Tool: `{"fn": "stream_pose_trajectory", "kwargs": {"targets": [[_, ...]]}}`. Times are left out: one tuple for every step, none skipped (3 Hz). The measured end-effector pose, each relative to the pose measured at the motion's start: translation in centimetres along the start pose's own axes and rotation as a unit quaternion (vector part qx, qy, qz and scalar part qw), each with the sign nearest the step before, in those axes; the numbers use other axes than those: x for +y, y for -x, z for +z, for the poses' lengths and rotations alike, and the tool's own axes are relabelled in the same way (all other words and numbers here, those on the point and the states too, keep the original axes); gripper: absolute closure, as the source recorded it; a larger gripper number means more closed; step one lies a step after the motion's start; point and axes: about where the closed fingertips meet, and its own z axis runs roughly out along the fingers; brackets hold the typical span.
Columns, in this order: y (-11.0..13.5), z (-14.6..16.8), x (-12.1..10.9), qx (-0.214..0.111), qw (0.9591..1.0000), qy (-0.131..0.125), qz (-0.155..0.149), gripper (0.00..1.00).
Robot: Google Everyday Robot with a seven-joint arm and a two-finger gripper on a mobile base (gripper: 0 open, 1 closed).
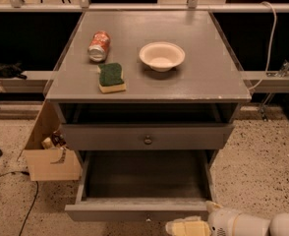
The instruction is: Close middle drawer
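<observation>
On the floor at the left an open cardboard box holds a few small items too unclear to name. On the cabinet top lie a red can on its side, its print unreadable, a green-topped sponge and an empty white bowl. Below the shut drawer with the round knob, the middle drawer is pulled well out, its tray empty, with the gripper low at the right just before its front panel; it holds nothing, though I cannot tell how wide it stands.
</observation>
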Motion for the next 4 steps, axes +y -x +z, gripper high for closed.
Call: {"fn": "stream_pose_trajectory", "kwargs": {"targets": [[0.0,0.1,0.0,0.001,1.0,0.001,0.001,0.0],[-1.1,1.5,0.3,0.012,0.9999,0.0,0.0,0.0],[-3.6,3.3,0.1,0.035,0.9993,-0.003,0.01,0.0],[-5.9,4.9,-0.1,0.056,0.9982,-0.009,0.019,0.0]]}}
